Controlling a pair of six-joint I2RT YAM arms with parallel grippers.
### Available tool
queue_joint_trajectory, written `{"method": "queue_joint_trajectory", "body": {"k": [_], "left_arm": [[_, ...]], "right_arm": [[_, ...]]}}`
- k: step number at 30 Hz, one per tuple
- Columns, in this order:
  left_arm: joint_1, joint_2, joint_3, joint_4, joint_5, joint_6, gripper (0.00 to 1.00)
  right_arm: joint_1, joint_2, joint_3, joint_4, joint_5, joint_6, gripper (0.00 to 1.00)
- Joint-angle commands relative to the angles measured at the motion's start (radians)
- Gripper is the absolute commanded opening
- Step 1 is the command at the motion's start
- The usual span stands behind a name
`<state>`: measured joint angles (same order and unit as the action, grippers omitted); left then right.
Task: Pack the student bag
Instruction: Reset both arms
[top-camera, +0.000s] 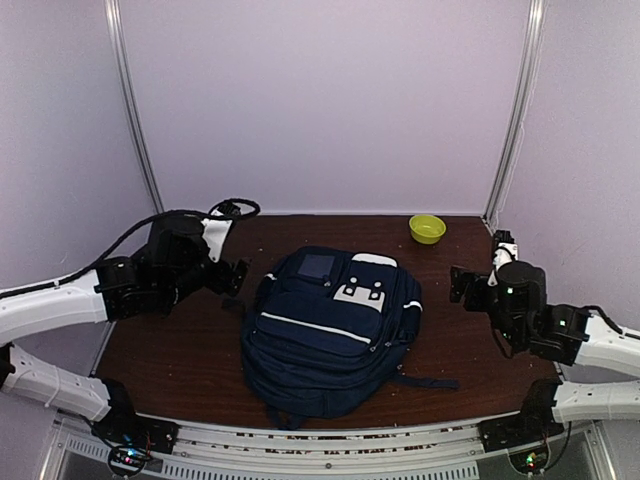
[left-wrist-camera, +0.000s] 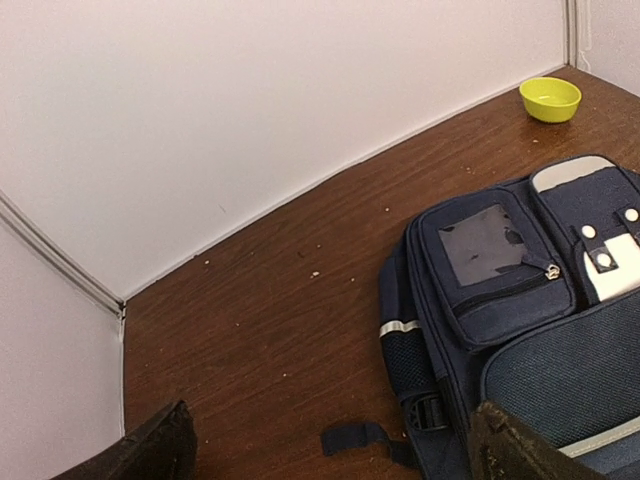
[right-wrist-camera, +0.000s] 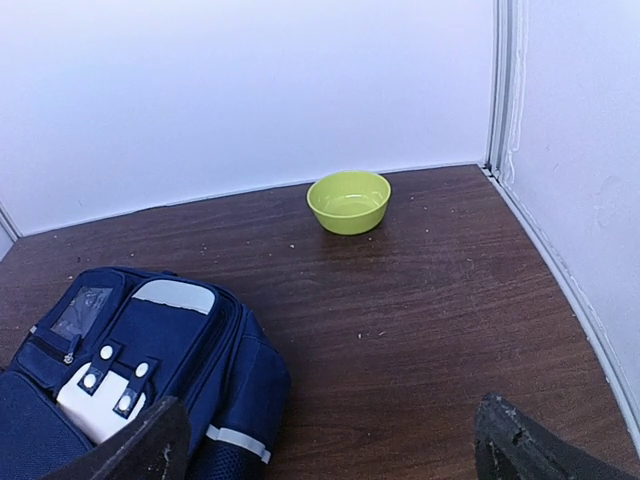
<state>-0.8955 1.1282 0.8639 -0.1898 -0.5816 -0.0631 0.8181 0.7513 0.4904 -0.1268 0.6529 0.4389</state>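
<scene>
The student bag (top-camera: 330, 330) is a navy-blue backpack with a white stripe and a white patch with dark dots. It lies flat in the middle of the brown table, zipped pockets facing up. It also shows in the left wrist view (left-wrist-camera: 520, 300) and the right wrist view (right-wrist-camera: 130, 370). My left gripper (top-camera: 238, 277) is open and empty, just left of the bag's top corner. In its own view (left-wrist-camera: 330, 455) it hovers over a loose dark strap (left-wrist-camera: 355, 437). My right gripper (top-camera: 458, 285) is open and empty, to the right of the bag, seen over bare table in its own view (right-wrist-camera: 330, 450).
A small yellow-green bowl (top-camera: 427, 228) stands at the back right near the wall corner, also in the left wrist view (left-wrist-camera: 550, 99) and the right wrist view (right-wrist-camera: 349, 201). White walls enclose the table on three sides. A dark strap (top-camera: 425, 381) trails from the bag's right side.
</scene>
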Motion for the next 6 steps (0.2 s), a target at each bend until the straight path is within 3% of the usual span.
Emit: {"method": "queue_joint_trajectory", "body": {"k": [1, 6], "left_arm": [[0.005, -0.014, -0.022, 0.017, -0.05, -0.062, 0.97], [0.006, -0.015, -0.022, 0.016, -0.05, -0.07, 0.97]], "right_arm": [[-0.004, -0.055, -0.061, 0.12, 0.006, -0.05, 1.0], [-0.004, -0.05, -0.085, 0.155, 0.002, -0.065, 1.0]]}}
